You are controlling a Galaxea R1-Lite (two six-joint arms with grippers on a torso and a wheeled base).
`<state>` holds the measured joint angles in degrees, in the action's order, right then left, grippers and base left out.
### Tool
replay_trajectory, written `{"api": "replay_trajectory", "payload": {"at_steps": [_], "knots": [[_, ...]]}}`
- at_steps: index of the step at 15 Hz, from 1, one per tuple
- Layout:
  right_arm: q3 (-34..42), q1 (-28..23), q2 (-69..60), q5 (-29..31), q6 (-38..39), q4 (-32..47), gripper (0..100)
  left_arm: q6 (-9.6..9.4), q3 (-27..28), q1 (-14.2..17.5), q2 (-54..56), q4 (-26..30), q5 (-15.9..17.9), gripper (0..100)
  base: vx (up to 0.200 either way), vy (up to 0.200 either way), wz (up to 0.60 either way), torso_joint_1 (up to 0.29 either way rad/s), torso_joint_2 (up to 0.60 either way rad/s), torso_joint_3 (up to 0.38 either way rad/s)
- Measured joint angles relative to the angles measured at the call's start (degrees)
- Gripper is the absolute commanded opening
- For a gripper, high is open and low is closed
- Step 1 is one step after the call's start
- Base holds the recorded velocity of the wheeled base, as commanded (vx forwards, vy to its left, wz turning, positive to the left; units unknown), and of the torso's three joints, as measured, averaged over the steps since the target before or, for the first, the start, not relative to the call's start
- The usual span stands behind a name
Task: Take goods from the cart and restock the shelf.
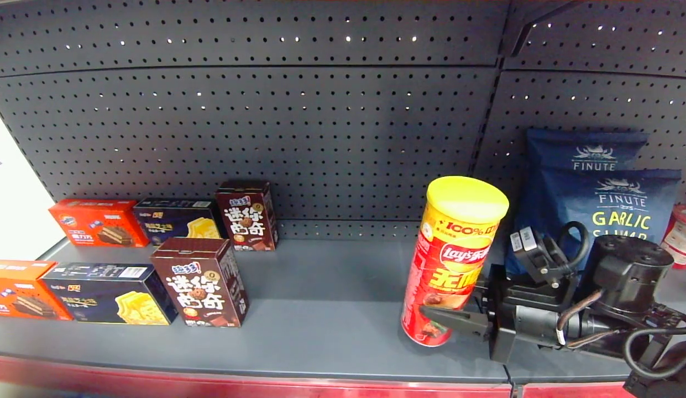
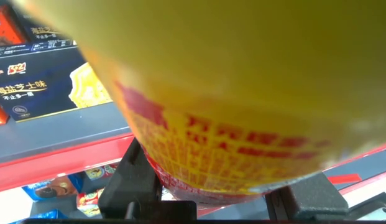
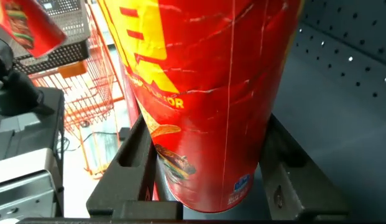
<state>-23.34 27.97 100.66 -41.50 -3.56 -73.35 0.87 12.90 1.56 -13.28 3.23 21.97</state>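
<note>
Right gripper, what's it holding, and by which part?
The right gripper holds the chips can near its bottom end, a finger on either side.

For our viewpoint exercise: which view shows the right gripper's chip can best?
Head view: whole chip can, upright in the right gripper. Right wrist view: its red body, close; left wrist view: seemingly a second can.

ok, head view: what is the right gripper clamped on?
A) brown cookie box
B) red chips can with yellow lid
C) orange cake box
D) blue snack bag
B: the right gripper grips the red chips can low on its body, and the right wrist view shows its fingers on either side of that can.
</note>
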Motion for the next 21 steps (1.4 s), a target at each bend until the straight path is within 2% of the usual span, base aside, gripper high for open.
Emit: {"api": "replay_trajectory", "payload": {"at_steps": [5,19,20,21], "knots": [[-0.2,0.4,6.6,0.0,0.0,-5.9,0,0.00,-0.7,0.0,0.0,0.0,0.0,0,0.000,0.000,0.00,0.000,0.00,0.000],[-1.4,0.8,14.4,0.0,0.0,-9.1,0,-0.02,-2.2,-0.1,0.2,0.0,0.1,0,0.000,0.000,0.00,0.000,0.00,0.000],[-1.4,0.9,14.5,0.1,-0.1,-9.1,100,0.00,-2.2,-0.1,0.2,0.0,0.1,0,0.000,0.000,0.00,0.000,0.00,0.000],[-1.3,0.9,14.6,0.0,-0.1,-9.2,100,0.00,-2.2,-0.1,0.2,0.0,0.2,0,0.000,0.000,0.00,0.000,0.00,0.000]]}}
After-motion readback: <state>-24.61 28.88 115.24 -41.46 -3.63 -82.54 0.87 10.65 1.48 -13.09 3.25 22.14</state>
